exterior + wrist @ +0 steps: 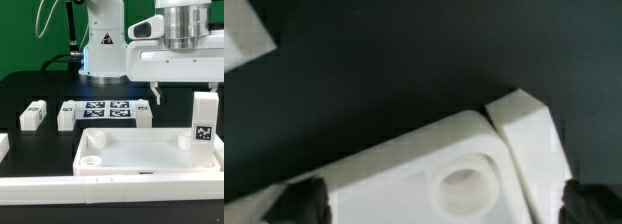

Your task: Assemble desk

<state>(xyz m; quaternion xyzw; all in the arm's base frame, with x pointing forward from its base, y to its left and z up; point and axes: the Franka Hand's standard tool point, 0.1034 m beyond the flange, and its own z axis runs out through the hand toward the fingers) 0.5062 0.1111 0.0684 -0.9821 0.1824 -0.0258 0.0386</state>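
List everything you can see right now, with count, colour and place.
tabletop: one, white, front of the table, sockets up.
legs: four, white with black-and-white tags; three lying behind the tabletop, the others at and; one upright at the tabletop's corner on the exterior view's right.
marker board: one, white with black tags, between the lying legs.
border bar: one, white, along the front edge.
table: one, black.
arm: one, white and silver, above the tabletop.
gripper: one, dark-tipped, jaws open over a corner socket, holding nothing.
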